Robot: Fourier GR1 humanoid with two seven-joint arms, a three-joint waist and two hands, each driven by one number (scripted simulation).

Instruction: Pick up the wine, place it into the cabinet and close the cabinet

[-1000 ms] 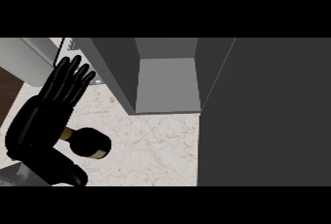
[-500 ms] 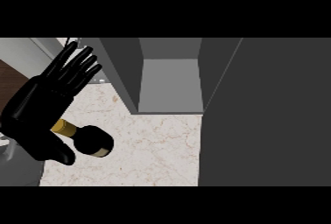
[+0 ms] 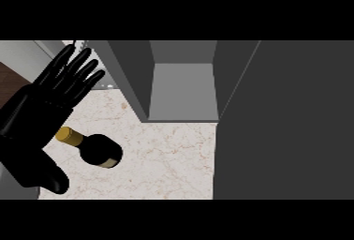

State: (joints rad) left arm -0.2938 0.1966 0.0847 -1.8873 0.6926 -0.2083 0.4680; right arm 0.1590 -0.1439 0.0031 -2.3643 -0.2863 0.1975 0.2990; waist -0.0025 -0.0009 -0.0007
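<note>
- Wine bottle (image 3: 97, 149) stands on the marble-patterned bench (image 3: 166, 164), at the lower left of the head view, seen from almost straight above.
- Its gold-capped top (image 3: 68, 135) points up and to the left, and the dark body spreads out below it toward the lower right.
- Left robot hand (image 3: 48, 105) is black and fills the left side of the view, above and to the left of the bottle.
- That robot hand is released: its fingers (image 3: 76, 70) run straight and fanned toward the upper right, curled round nothing.
- Its thumb (image 3: 43, 171) reaches down the lower left, just beside the bottle; the gold cap lies right at the edge of the palm, and I cannot tell whether they touch.
- The bottle is not gripped; it sits between the palm and the thumb on the open side of the hand.
- Grey cabinet (image 3: 181, 89) stands at the back of the bench, its front open, with a pale inner floor visible between two side walls.
- The bottle is well apart from the cabinet opening, lower and to the left of it.
- A large dark grey panel (image 3: 287, 122), apparently the cabinet door, covers the right part of the view from top to bottom.
- The right robot hand shows nowhere in the view.
</note>
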